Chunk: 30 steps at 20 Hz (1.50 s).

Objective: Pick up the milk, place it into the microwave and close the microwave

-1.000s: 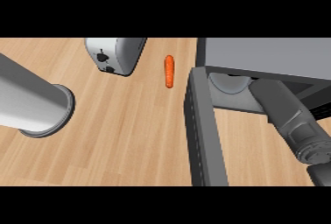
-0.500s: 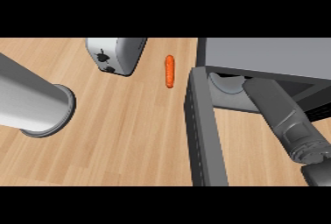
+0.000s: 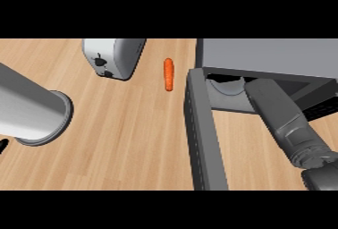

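Head view is looking steeply down on a wooden counter (image 3: 132,147). At the upper right a grey microwave (image 3: 271,53) is standing with its door (image 3: 201,134) hanging wide open, the door's edge running from the cabinet's left front corner down toward the lower edge of the view. The right forearm (image 3: 280,114) is coming in from the lower right corner and slanting up and to the left, and its far end is passing into the microwave's cavity. The right hand is lying hidden under the microwave's top, so whether it is spread, curled or holding anything cannot be told.

Inside the cavity, just left of the forearm's end, a pale rounded shape (image 3: 228,88) is showing at the opening. It is the microwave's round turntable plate, not the milk.

At the left, a thick grey cylindrical container is filling much of the view, standing on the counter. Below its round end, only a black sliver of the left hand (image 3: 2,145) is peeking in at the left edge; its state cannot be told.

Farther back, a silver toaster (image 3: 113,57) is standing at the top, and an orange carrot (image 3: 168,74) is lying lengthwise on the wood between the toaster and the microwave, apart from both.
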### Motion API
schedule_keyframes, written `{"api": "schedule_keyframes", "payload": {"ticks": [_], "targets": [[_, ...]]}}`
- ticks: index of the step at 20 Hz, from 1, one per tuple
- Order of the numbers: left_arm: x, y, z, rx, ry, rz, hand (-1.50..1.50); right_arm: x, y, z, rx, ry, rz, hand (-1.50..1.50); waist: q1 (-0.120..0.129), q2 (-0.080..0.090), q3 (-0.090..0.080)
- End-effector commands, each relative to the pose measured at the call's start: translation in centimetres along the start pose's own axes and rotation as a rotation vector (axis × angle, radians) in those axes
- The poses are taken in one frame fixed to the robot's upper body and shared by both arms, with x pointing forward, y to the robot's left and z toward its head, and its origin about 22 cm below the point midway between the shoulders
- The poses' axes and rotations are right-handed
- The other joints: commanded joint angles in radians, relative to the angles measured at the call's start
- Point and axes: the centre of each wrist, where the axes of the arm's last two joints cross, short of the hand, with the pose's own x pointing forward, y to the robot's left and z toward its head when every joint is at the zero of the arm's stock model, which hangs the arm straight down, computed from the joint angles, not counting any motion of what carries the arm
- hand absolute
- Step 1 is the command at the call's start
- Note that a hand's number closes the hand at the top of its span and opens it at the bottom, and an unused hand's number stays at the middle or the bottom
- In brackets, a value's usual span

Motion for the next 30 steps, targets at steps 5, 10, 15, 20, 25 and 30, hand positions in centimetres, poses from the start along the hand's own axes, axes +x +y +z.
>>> {"api": "schedule_keyframes", "payload": {"ticks": [5, 10, 15, 20, 25, 30], "targets": [[-1.4, -1.5, -1.3, -0.069, -0.006, 0.053, -1.50, -1.5, 0.9, 2.2, 0.013, 0.026, -0.260, -1.50, -0.033, -0.018, -0.005], [-1.2, -3.2, -2.3, -0.104, -0.001, 0.081, 1.50, -3.6, 1.4, 5.2, 0.057, 0.056, -0.416, -1.50, -0.068, -0.034, -0.006], [0.1, -5.4, -2.3, -0.157, 0.051, 0.094, 1.50, -3.7, 1.9, 5.8, 0.132, 0.089, -0.555, -1.50, -0.084, -0.049, -0.007], [-1.5, -7.7, -3.4, -0.172, 0.073, 0.118, 1.50, -7.0, 2.0, 11.4, 0.120, 0.089, -0.614, -1.50, -0.104, -0.056, -0.008], [-3.1, -10.0, -5.3, -0.198, 0.096, 0.125, 1.50, -7.6, 1.9, 13.3, 0.156, 0.102, -0.627, -1.50, -0.118, -0.061, -0.009], [-2.9, -10.2, -7.3, -0.286, 0.088, 0.083, 1.50, -9.9, -0.7, 17.4, 0.139, 0.134, -0.611, -1.50, -0.131, -0.064, -0.010]]}}
